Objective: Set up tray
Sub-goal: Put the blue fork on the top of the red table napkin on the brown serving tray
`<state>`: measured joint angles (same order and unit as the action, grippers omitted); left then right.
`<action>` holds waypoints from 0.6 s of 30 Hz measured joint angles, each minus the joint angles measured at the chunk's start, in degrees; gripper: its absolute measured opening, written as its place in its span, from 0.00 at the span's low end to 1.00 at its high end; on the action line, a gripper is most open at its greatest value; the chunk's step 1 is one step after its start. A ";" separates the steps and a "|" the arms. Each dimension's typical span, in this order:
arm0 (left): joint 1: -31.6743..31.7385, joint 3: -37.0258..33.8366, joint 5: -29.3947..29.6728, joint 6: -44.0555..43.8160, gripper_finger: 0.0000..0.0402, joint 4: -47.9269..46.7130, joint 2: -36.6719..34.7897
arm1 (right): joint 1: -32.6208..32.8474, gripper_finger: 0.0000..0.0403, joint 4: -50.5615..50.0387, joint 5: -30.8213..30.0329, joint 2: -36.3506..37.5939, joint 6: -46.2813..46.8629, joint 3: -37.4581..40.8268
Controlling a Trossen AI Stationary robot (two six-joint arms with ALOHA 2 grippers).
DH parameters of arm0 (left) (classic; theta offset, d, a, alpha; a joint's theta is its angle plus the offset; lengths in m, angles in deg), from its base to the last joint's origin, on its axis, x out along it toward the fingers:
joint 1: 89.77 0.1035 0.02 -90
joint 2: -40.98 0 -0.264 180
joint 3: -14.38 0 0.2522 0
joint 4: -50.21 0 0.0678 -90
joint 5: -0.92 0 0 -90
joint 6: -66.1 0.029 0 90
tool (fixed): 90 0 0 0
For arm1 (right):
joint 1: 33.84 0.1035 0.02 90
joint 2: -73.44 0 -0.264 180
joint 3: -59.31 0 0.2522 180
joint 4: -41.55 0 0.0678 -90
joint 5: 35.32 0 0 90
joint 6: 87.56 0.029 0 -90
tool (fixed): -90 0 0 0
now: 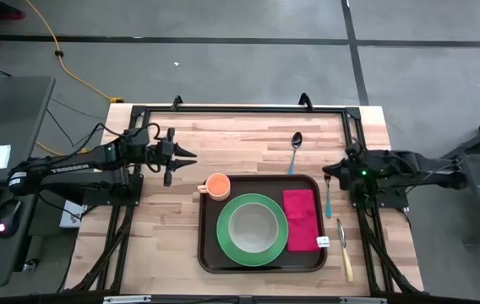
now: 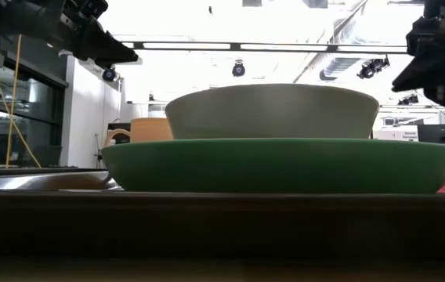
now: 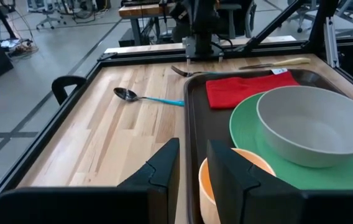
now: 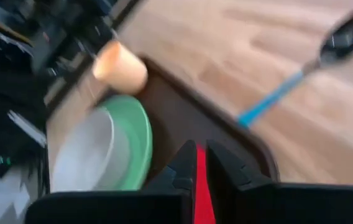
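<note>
The dark brown tray [image 1: 209, 253] lies on the wooden table near its front edge. On it rest a green plate [image 1: 226, 236] with a pale bowl [image 1: 253, 226] in it, a red napkin [image 1: 301, 219] and an orange cup [image 1: 217, 185] in the far left corner. My left gripper [image 1: 191, 157] hovers above the table just beyond the cup. Its fingers [image 3: 164, 163] stand slightly apart with nothing between them. My right gripper [image 1: 328, 173] hangs shut and empty off the tray's far right corner, above a blue-handled fork [image 1: 328, 198].
A blue-handled spoon [image 1: 295, 150] lies on the table beyond the tray. A knife [image 1: 344, 249] with a pale handle lies right of the tray, near the fork. A black frame [image 1: 240, 110] runs round the table. Bare wood shows left of the tray.
</note>
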<state>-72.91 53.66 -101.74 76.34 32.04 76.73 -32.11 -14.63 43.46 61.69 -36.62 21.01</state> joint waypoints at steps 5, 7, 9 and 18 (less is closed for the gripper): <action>-0.01 0.00 0.00 0.00 0.28 -0.07 0.02 | 0.02 0.08 -11.21 4.05 -7.95 4.02 -6.05; 0.00 0.00 0.00 0.00 0.28 -0.08 0.02 | 0.02 0.10 -14.70 4.67 -10.87 6.46 -8.14; 0.01 0.00 0.02 0.00 0.28 -0.12 0.02 | 0.00 0.14 -16.66 6.51 -13.74 9.67 -9.52; -0.01 0.00 0.21 0.42 0.28 -0.21 0.02 | 0.02 0.25 -16.71 17.59 -25.68 17.26 -9.86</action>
<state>-72.92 53.66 -101.53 76.76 31.82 76.75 -32.08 -31.34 61.05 36.01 -19.36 11.16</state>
